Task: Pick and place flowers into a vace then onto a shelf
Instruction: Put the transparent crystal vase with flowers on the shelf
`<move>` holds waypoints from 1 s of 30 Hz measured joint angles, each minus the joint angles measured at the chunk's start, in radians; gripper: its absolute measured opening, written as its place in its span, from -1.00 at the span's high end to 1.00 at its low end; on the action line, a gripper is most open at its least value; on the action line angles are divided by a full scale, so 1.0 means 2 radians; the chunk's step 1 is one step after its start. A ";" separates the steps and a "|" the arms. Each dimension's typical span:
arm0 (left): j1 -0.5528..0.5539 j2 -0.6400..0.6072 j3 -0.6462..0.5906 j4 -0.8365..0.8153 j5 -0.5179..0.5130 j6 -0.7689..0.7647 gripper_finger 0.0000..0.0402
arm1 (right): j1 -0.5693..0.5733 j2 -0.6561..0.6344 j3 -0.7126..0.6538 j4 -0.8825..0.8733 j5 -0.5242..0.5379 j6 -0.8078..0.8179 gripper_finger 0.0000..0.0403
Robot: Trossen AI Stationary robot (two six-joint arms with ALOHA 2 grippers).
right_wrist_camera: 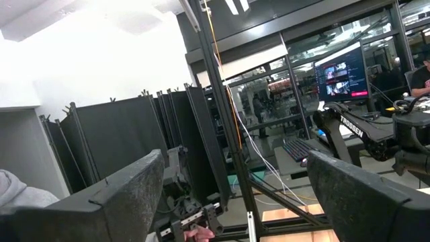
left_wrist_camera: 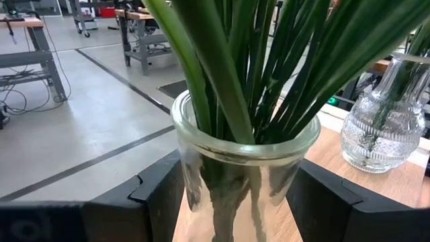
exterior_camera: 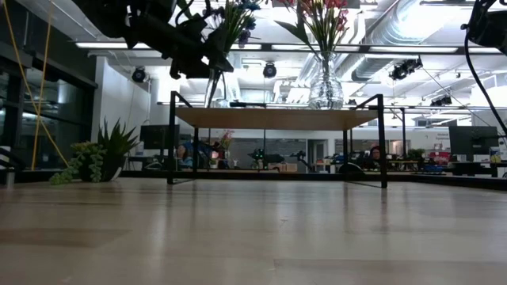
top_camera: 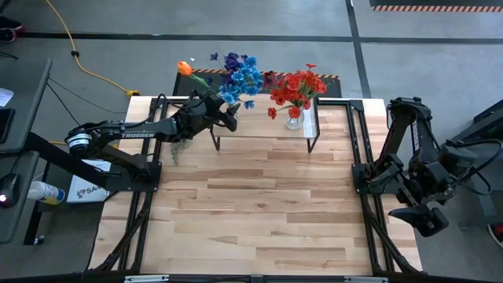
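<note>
left end effector (top_camera: 222,112): extended, gripping | right end effector (top_camera: 428,222): parked, fingers apart

Two vases (top_camera: 294,119) of flowers (top_camera: 240,76) apparently stand on the shelf (top_camera: 267,126).

Low view: flowers (exterior_camera: 238,16) cut off at top edge; left gripper (exterior_camera: 194,55) hides jar (exterior_camera: 215,89) w/ stems.
</note>
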 joint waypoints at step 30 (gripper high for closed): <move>0.000 -0.043 0.000 -0.060 -0.023 0.029 -0.99 | 0.000 0.000 0.000 0.000 -0.001 0.005 -0.74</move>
